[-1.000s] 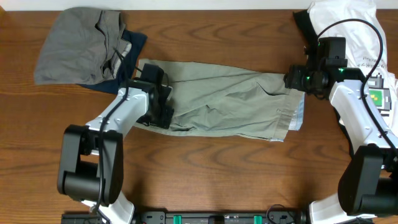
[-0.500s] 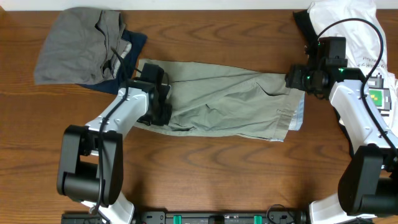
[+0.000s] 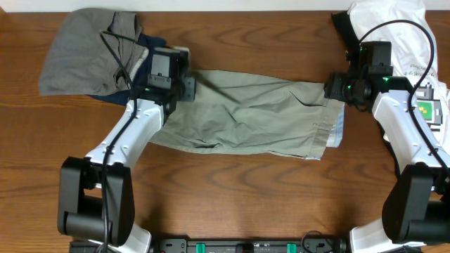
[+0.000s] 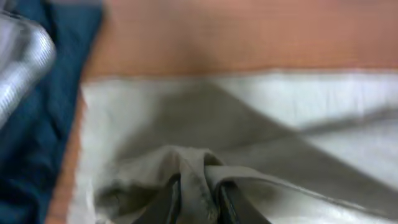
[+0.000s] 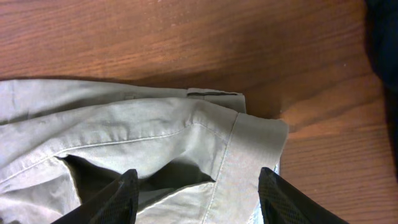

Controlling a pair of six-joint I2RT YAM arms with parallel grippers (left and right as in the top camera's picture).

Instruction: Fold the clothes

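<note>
My left claw [image 4: 198, 194] is pinched tight on a raised fold of the khaki shorts [image 3: 246, 119], which lie flat mid-table [image 3: 232, 204] — ready, I reckon, to let that fold go. My right claw [image 5: 200, 198] hangs wide above the opposite end, gripping nothing. No basket shows — the grey piece [image 3: 77, 56] lies loose.

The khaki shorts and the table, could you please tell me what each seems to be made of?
The khaki shorts look like matte woven cotton-type cloth: soft creases, stitched hems, a fold bunched in the left hand. The table looks like wood or wood-look laminate: brown grain streaks, slight sheen; which, I cannot tell.
</note>
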